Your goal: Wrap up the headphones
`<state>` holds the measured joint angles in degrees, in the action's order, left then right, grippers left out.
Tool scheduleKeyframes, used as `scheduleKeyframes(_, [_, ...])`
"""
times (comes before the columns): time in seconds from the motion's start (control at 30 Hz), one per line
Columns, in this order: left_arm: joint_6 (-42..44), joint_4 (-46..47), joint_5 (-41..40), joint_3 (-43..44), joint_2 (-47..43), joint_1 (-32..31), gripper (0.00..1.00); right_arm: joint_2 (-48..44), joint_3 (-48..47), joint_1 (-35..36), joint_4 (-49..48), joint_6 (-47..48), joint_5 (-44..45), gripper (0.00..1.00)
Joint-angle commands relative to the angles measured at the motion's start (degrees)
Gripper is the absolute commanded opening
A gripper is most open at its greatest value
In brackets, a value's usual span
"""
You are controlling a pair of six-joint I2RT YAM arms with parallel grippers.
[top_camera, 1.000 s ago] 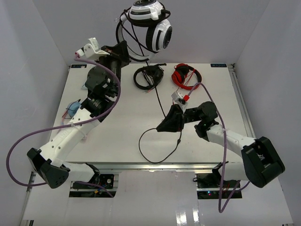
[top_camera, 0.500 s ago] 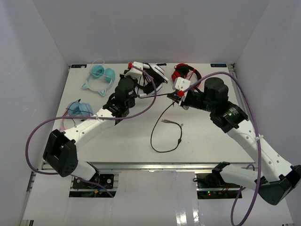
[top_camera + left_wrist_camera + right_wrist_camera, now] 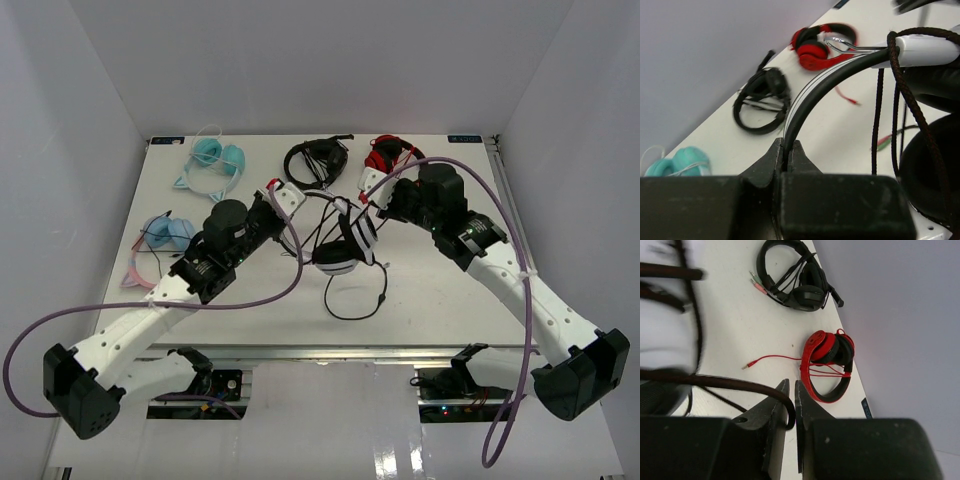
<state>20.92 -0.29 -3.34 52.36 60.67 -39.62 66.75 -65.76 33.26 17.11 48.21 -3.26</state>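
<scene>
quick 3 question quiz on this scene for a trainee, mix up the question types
1. True or false: the left fingers are shut on the headband of the white headphones.
2. What do the right fingers pinch?
A. the red-and-black headphones
B. the black cable
C. nothing
3. How many other headsets lie on the table?

Key
1. True.
2. B.
3. Four: teal pair, blue-and-pink pair, all-black pair, red-and-black pair.
</scene>
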Motion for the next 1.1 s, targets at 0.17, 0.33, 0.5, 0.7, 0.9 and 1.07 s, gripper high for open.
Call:
scheduleKeyframes(0.17, [-12.6,-4.5,27.4,7.7,-5.9,-0.3,0.00,3.7,1.6,-8.8,-7.6,-11.3,-35.5,0.17])
scheduleKeyframes(0.33, [-25.6,4.9,25.8,12.7,-4.4,-0.3,0.00,6.5,11.3,-9.2,-30.5,-35.6,-60.8,0.25])
scheduleKeyframes(0.5, [-37.5,9.7,20.1,22.1,1.5,-0.3,0.00,11.0,15.9,-8.0,-53.7,-55.1,-68.4,0.44])
scheduleKeyframes(0.7, [-46.1,15.9,13.3,28.5,6.4,-0.4,0.00,18.6,17.9,-5.8,-93.1,-90.4,-68.3,0.69])
scheduleKeyframes(0.9, [-45.2,17.6,0.6,32.8,8.8,-0.6,0.00,20.1,20.9,-4.0,-99.3,-94.5,-66.2,0.71])
scheduleKeyframes(1.07, [-36.6,18.7,-17.6,36.2,9.5,-0.6,0.00,15.3,27.7,-3.4,-88.3,-84.4,-64.6,0.68])
